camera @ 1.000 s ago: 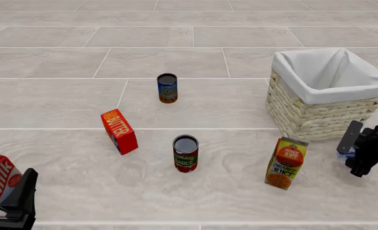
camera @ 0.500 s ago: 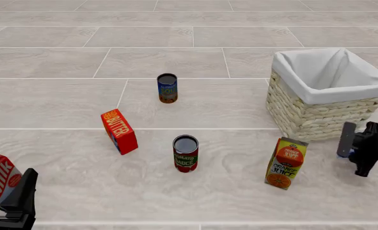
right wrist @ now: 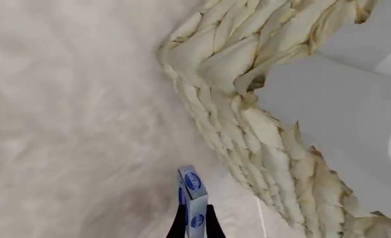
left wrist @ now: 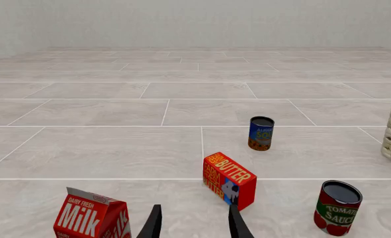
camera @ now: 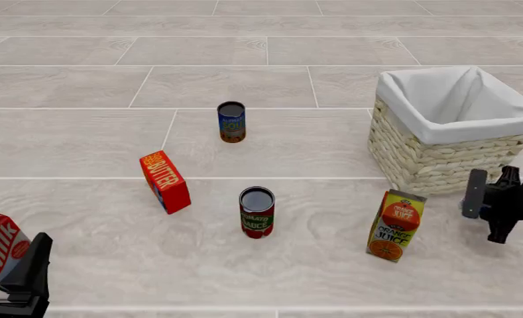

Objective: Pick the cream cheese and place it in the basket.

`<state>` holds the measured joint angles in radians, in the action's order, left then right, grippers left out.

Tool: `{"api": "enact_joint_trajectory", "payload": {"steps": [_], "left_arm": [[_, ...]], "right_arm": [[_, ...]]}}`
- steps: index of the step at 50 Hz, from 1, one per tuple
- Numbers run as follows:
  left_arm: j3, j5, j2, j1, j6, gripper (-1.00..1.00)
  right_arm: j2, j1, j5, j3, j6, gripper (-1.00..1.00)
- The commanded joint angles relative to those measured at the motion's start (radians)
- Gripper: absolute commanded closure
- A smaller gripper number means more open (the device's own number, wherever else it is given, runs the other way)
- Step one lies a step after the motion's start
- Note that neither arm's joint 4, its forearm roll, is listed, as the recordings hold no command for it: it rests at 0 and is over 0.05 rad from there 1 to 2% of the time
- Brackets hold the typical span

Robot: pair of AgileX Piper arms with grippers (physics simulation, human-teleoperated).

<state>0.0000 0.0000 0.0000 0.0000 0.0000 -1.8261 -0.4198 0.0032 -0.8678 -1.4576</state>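
Pinching the cream cheese (right wrist: 193, 198) edge-on between its fingers, the right gripper (camera: 488, 207) hangs near the right edge of the table, just this side of the basket (camera: 438, 159) and below its rim. From the front I can barely make out the box, only a sliver of blue at the fingertips, so I go mostly by the right wrist camera, where the thin blue-and-white carton stands up out of the closed jaws with the woven wall close beyond it. Gripping the narrow faces makes sense to me: the box is flat, and a pinch across its thin side leaves it free to drop cleanly. It will have to go higher before it clears the white cloth lining (camera: 456, 99).

The orange juice carton (camera: 396, 226) stands just to the left of that gripper, apart from it.

The left gripper (left wrist: 194, 225) sits low at the near left corner, fingers parted and holding nothing, with the milk carton (left wrist: 92, 218) just beside it and the butter box (left wrist: 229, 179) and tomato sauce can (left wrist: 337, 207) further out.
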Motion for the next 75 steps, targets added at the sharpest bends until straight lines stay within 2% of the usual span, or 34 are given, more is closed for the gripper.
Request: {"api": "enact_joint_trajectory", "payload": {"steps": [1,6,11,21,28,35,40,58,75], "left_arm": [[0.000,0.000,0.000,0.000,0.000,-1.00],[0.000,0.000,0.000,0.000,0.000,-1.00],[0.000,0.000,0.000,0.000,0.000,-1.00],[0.000,0.000,0.000,0.000,0.000,-1.00],[0.000,0.000,0.000,0.000,0.000,-1.00],[0.000,0.000,0.000,0.000,0.000,-1.00],[0.000,0.000,0.000,0.000,0.000,-1.00],[0.000,0.000,0.000,0.000,0.000,-1.00],[0.000,0.000,0.000,0.000,0.000,-1.00]], "right_arm": [[0.067,0.040,-0.075,0.074,0.016,1.00],[0.089,0.045,-0.101,0.099,0.020,1.00],[0.074,0.044,-0.180,0.127,0.022,1.00],[0.102,0.052,-0.287,0.262,0.014,1.00],[0.147,0.058,-0.340,0.349,0.010,1.00],[0.281,0.087,-0.362,0.478,0.048,1.00],[0.411,0.092,-0.322,0.533,0.068,1.00],[0.716,0.066,-0.224,0.631,0.129,1.00],[0.799,0.057,-0.224,0.658,0.188,1.00]]}}
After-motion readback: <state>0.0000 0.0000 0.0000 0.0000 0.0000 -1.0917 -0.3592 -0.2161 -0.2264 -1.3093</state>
